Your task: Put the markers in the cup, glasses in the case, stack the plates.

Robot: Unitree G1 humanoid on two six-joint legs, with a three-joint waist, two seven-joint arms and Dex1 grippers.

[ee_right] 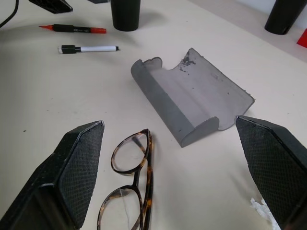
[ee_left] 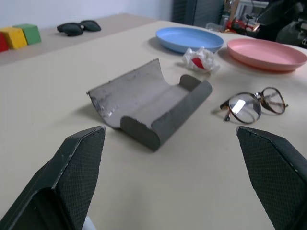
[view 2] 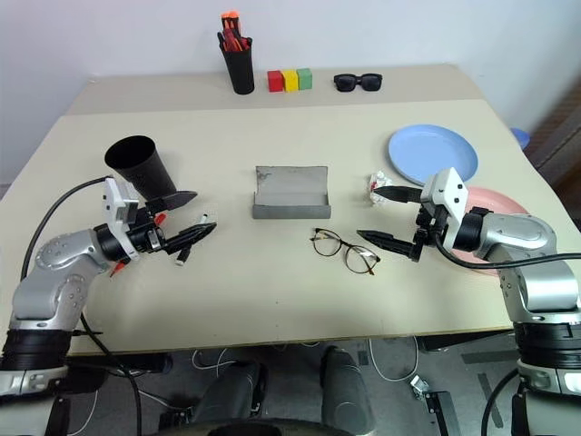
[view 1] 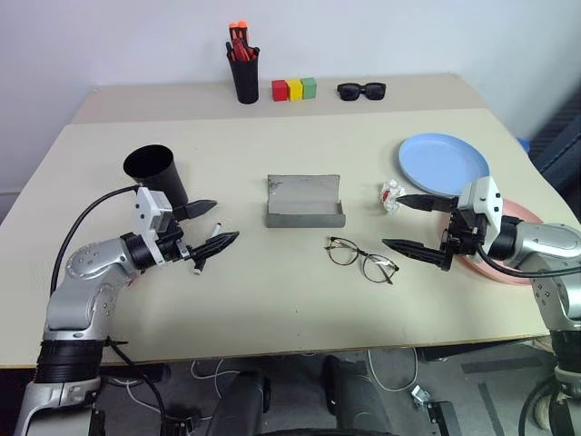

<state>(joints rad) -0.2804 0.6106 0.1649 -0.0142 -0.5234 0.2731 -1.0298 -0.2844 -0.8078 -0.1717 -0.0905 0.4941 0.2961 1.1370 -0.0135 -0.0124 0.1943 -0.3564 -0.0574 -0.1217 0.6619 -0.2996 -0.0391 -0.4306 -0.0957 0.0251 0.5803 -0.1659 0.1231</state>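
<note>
we see the left gripper (view 1: 211, 224) hovering over the table (view 1: 272, 300) with its jaws wide apart and empty, pointing toward the middle. the right gripper (view 1: 413, 224) hovers opposite it, jaws also spread wide, holding nothing. the cup (view 1: 155, 173) stands upright just behind the left gripper. the two markers lie on the table by the left gripper: the white marker (ee_right: 88, 49) under its fingers, the red marker (ee_right: 74, 29) nearer the cup, the two close but apart. the case (view 1: 305, 202) lies open in the middle of the table, lid up. the glasses (view 1: 361, 259) rest on the table just in front of the case, toward the right gripper, folded. the blue plate (view 1: 443, 163) sits behind the right gripper, and the pink plate (ee_left: 266, 53) lies beside it, partly under the right arm; the plates are not stacked. a crumpled wrapper (view 1: 390, 195) lies between the case and the blue plate.
</note>
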